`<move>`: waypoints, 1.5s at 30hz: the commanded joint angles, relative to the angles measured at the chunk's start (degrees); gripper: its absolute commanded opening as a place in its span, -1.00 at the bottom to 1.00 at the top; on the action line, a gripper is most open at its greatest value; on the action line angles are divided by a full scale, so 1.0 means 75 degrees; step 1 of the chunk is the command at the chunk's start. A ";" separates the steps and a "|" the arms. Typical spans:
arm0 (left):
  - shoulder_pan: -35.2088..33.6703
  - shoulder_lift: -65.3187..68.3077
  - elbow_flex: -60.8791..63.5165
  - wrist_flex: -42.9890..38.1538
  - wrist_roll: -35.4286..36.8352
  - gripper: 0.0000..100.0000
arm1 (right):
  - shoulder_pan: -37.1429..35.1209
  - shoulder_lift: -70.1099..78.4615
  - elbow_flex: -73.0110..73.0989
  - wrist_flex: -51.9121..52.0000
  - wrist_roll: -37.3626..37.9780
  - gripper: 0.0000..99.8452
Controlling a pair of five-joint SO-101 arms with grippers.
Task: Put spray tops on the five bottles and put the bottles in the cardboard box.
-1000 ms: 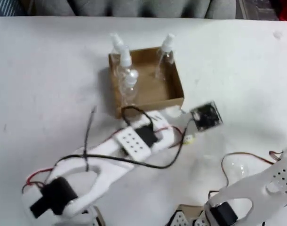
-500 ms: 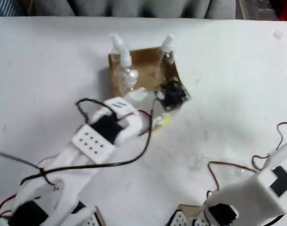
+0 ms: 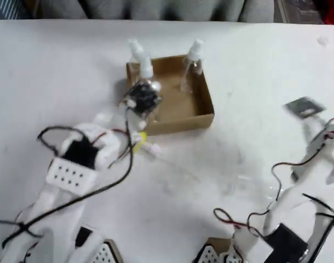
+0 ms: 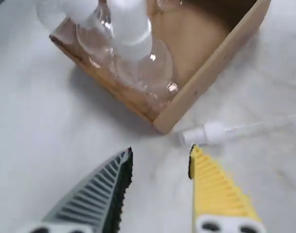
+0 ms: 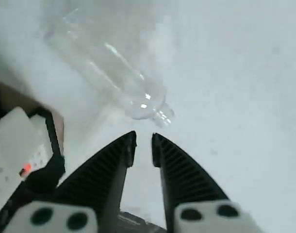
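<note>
The cardboard box (image 3: 172, 124) stands at the table's middle back with four clear bottles (image 3: 147, 76) wearing white spray tops upright inside. My left gripper (image 4: 161, 150) is open just off the box's near left corner (image 4: 162, 127), its grey and yellow fingers either side of bare table. A loose white spray top (image 4: 208, 133) with a long thin tube lies on the table right by the yellow finger (image 3: 138, 141). My right gripper (image 5: 143, 138) hangs over the table with only a narrow gap, nothing in it. Just beyond its tips lies a topless clear bottle (image 5: 109, 68) on its side.
The spray top's tube (image 3: 178, 167) stretches across the table in front of the box. The arm bases, with red and black cables (image 3: 265, 208), crowd the near edge. White tabletop lies free to the left and right of the box.
My left arm has swung left along the box's front, from its right corner to its left corner. The right arm has shifted up and to the right.
</note>
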State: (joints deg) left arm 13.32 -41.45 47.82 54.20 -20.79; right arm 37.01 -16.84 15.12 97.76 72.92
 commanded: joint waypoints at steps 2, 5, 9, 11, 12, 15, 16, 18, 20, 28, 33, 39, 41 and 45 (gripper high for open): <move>-0.0522 -0.1553 0.1465 -0.0270 0.0070 -0.65 | -0.0240 -0.0463 0.0856 0.0053 0.2520 -0.61; -0.0686 -0.2327 0.2602 -0.1020 0.0070 -0.65 | -0.0229 -0.0381 0.1160 -0.0252 0.3388 -0.47; -0.0674 -0.3311 0.3845 -0.1758 0.0023 -0.65 | -0.0264 -0.0416 0.2157 -0.1213 0.4302 -0.41; -0.0674 -0.3780 0.4173 -0.1864 0.0012 -0.65 | -0.0299 -0.0404 0.2614 -0.1635 0.4665 -0.35; -0.0674 -0.4003 0.4302 -0.1864 0.0012 -0.65 | -0.0299 -0.0404 0.2837 -0.1776 0.4947 -0.31; -0.0651 -0.4624 0.4642 -0.1817 0.0012 -0.65 | -0.0275 -0.0440 0.3341 -0.1881 0.6025 -0.25; -0.0651 -0.4800 0.4747 -0.1817 0.0012 -0.65 | -0.0275 -0.0440 0.3446 -0.1893 0.6330 -0.25; -0.0662 -0.5093 0.4935 -0.1817 0.0012 -0.65 | -0.0299 -0.0393 0.3634 -0.2034 0.6517 -0.25; -0.0674 -0.5316 0.5075 -0.1805 0.0012 -0.65 | -0.0404 -0.0393 0.3915 -0.2456 0.6529 -0.25; -0.0674 -0.5749 0.5216 -0.1594 0.0000 -0.65 | -0.0791 -0.0393 0.4818 -0.3768 0.6529 -0.28; -0.0686 -0.5785 0.5251 -0.1594 0.0000 -0.65 | -0.0920 -0.0393 0.4489 -0.3745 0.6470 -0.88; -0.0686 -0.5796 0.5333 -0.1594 0.0000 -0.65 | -0.1213 -0.0393 0.3352 -0.3370 0.5990 -0.97; -0.0686 -0.5796 0.5345 -0.1594 0.0000 -0.65 | -0.1530 -0.0393 0.2942 -0.3077 0.5990 -0.95; -0.0686 -0.5796 0.5415 -0.1641 0.0000 -0.65 | -0.2467 -0.0393 0.2520 -0.2596 0.6822 -0.97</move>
State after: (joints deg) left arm 8.75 -83.65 88.44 42.15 -20.79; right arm 24.53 -18.07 39.21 74.64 118.99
